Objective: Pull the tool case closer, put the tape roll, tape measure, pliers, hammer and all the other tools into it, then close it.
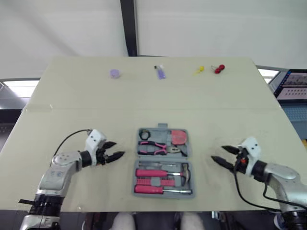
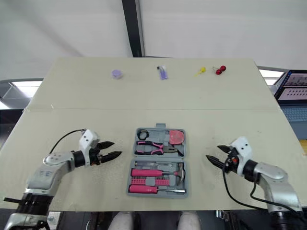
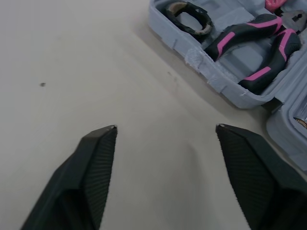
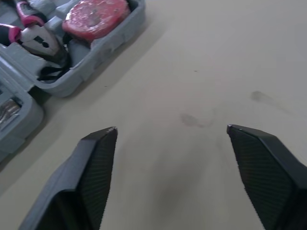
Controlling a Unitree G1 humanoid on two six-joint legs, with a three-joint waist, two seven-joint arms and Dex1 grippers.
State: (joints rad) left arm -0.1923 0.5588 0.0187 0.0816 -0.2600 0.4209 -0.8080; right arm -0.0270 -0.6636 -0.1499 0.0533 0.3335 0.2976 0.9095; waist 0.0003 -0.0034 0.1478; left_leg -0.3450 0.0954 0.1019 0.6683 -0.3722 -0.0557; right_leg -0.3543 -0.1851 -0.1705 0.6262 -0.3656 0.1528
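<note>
Tool case (image 1: pixel 163 158) lies open between my jaws. Left gripper (image 1: pixel 117 149) and right gripper (image 1: pixel 218 153) are both spread wide, holding nothing. It's a stiff plastic shell, probably weighty with steel inside and slick-walled, so I'd take a rim edge to fold it shut. Pliers (image 1: pixel 156 148), tape measure (image 1: pixel 178 136) and tape roll (image 1: pixel 145 134) sit inside.

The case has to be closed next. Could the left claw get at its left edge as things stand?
Probably yes. The left claw is open and points at the tool case beside it, and nothing lies on the table between them.
</note>
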